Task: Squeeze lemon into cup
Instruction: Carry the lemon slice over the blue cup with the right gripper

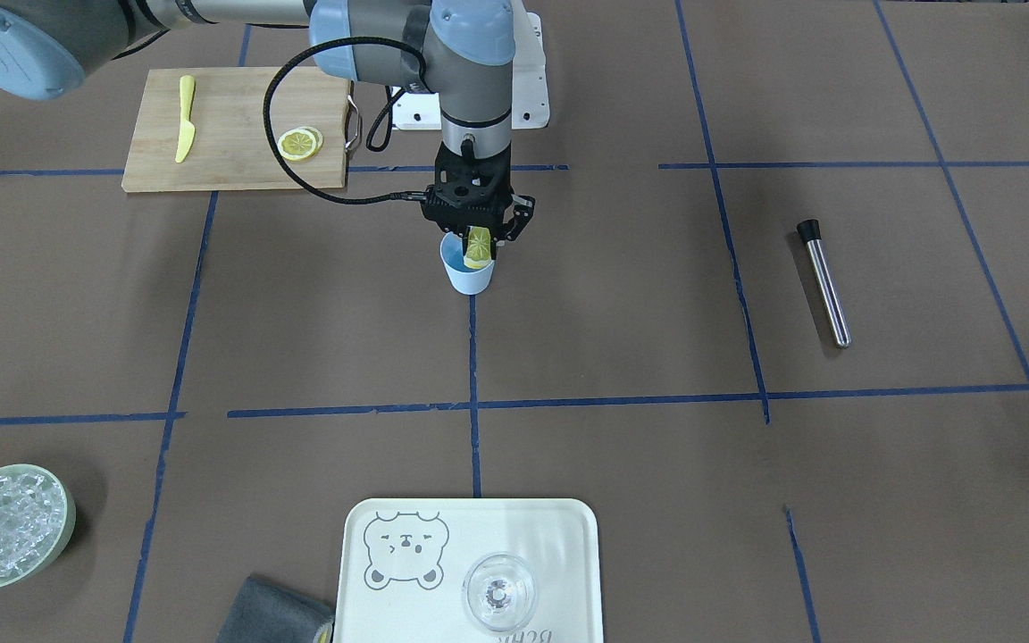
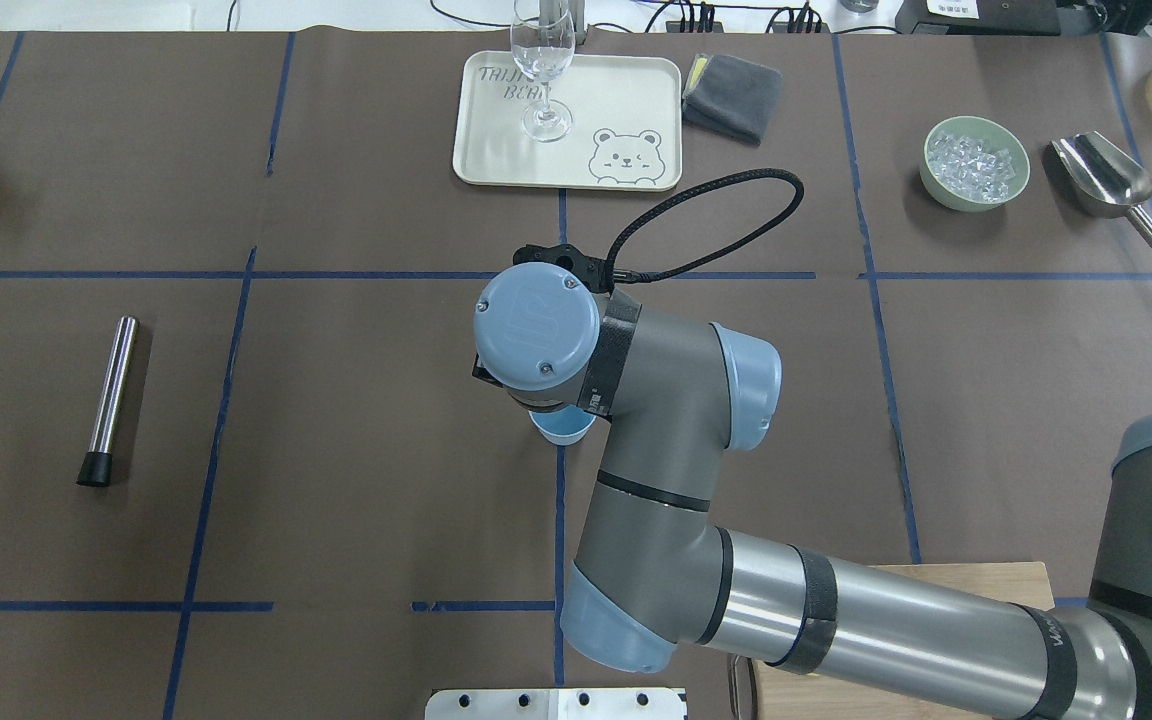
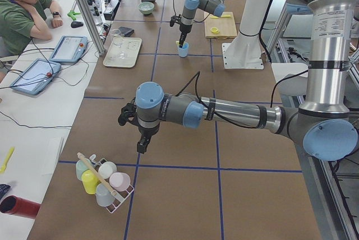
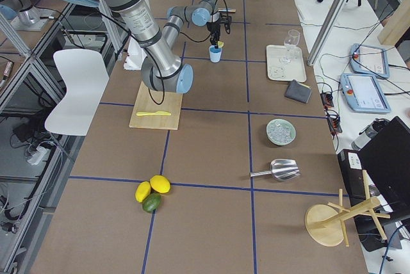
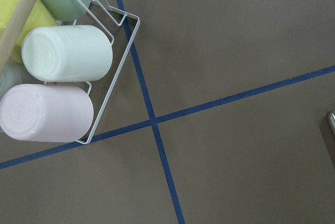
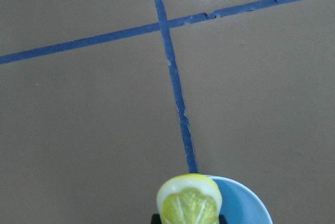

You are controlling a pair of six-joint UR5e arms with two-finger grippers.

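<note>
My right gripper [image 1: 477, 234] is opening to release a folded lemon slice [image 1: 480, 250] just over the mouth of the light-blue cup [image 1: 468, 275], which stands upright near the table's middle. In the right wrist view the lemon slice [image 6: 191, 203] hangs at the rim of the cup [image 6: 246, 205]. In the overhead view the arm hides all but an edge of the cup [image 2: 561, 428]. My left gripper [image 3: 141, 146] shows only in the exterior left view, above a rack of cups; I cannot tell if it is open or shut.
A wooden cutting board [image 1: 229, 134] holds more lemon slices [image 1: 300, 143] and a yellow knife [image 1: 185, 118]. A metal muddler [image 1: 825, 284], a tray [image 1: 479, 527] with a clear glass [image 1: 498, 591], a bowl of ice [image 1: 5, 525] and a grey cloth [image 1: 273, 616] lie around.
</note>
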